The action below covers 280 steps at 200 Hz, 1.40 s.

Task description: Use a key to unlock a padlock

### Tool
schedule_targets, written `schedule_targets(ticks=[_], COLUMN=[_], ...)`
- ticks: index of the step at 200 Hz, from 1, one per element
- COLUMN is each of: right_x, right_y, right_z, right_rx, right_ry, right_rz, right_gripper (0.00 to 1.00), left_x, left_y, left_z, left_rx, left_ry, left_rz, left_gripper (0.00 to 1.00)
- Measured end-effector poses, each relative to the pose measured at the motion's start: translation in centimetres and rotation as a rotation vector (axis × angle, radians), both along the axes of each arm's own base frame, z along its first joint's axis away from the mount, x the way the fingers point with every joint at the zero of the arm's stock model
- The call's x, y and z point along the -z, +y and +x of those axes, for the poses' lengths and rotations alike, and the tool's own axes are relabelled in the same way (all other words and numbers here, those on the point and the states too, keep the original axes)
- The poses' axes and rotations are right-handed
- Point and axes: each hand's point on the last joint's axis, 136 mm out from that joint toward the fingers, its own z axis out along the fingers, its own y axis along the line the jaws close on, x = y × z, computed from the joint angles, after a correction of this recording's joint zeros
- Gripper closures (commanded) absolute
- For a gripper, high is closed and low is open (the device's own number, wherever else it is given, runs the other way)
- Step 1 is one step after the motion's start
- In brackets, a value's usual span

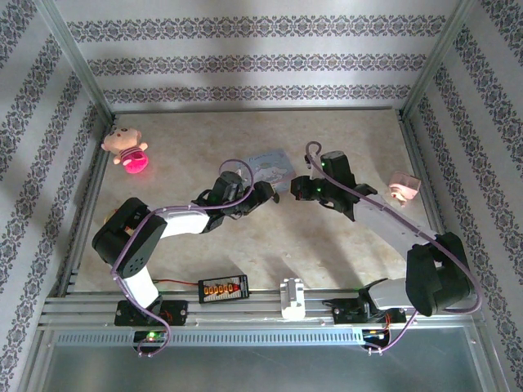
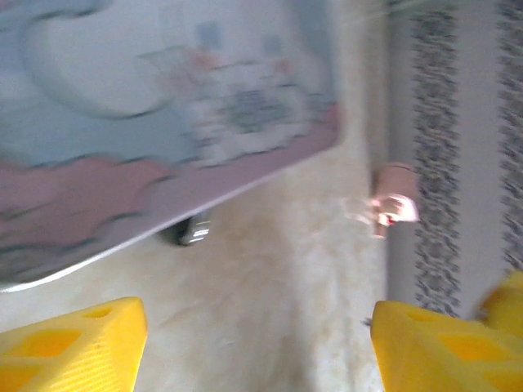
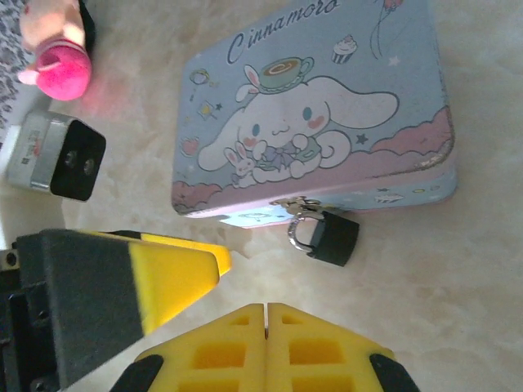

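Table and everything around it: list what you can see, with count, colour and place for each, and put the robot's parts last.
tin box: one, pale blue and pink with a cartoon lid, far middle of the table.
padlock: one, dark grey, hooked on the tin's clasp, lying on the table.
plush doll: one, pink, far left.
small toy: one, pale pink, right side.
display box: one, black with orange digits, near rail.
block: one, white, near rail.
left claw: one, yellow fingers, open, beside the tin.
right claw: one, yellow fingers, shut, close to the padlock.

Tiny dark grey padlock (image 3: 333,238), silver shackle looped through blue tin (image 3: 310,106) clasp.
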Motion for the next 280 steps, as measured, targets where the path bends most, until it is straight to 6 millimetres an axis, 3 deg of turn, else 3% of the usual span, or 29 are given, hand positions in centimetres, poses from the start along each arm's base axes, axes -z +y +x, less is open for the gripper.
schedule_targets(ticks=[48,107,217,280], right_x=[-2.7,-5.9,-8.9,-9.7], right_y=[1.0,1.6,2.1,2.3], right_z=[0.5,0.1,-0.3,-0.7], right_rx=[0.013,0.015,0.016,0.001], right_ry=[-0.003,-0.025,-0.050,-0.062], right_rz=[0.094,0.188,0.289,0.307], right_gripper=[1.00,1.00,1.00,1.00], left_x=[-3.6,-7.4,-9.4,-10.2], left_y=[-1.1,-1.1,-2.9,-3.8], left_z=[-0.9,-1.9,-3.1,-2.7], left_rx=[0.139,0.218,0.324,0.334], left_ry=[-0.313,-0.696,-1.084,-1.179], left_rz=[-0.071,-0.067,0.132,0.208], left_gripper=[0.53,0.53,0.48,0.59])
